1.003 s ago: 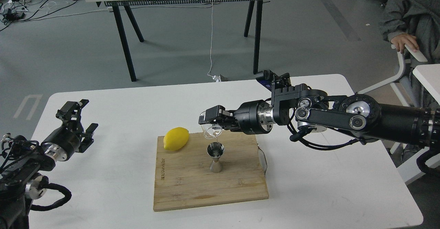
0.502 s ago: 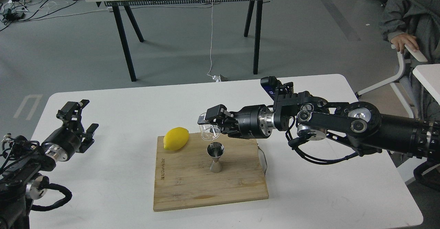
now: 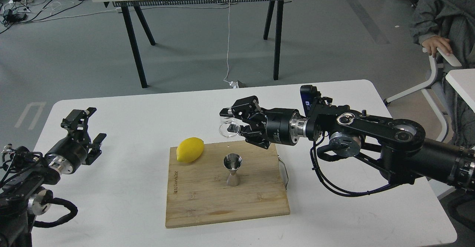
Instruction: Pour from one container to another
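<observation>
A bamboo cutting board (image 3: pixel 226 198) lies on the white table (image 3: pixel 122 106) below my right gripper (image 3: pixel 232 122), with a lemon (image 3: pixel 190 149) at the board's far left corner, down and to the left of the gripper, and nothing between the gripper and the steel jigger (image 3: pixel 232 170) directly beneath it. My right gripper's fingers (image 3: pixel 243 109) are clamped on the glass cup (image 3: pixel 228 129), small, clear and round, held in the air above the board's far edge with its mouth tipped toward the jigger. Whether anything is in the cup I cannot tell. The jigger stands upright on the board, hourglass-shaped and shiny, its upper cone open toward the gripper; its contents cannot be made out. My left gripper (image 3: pixel 87 130) hangs well off to the left over the table, jaws apart and empty.
</observation>
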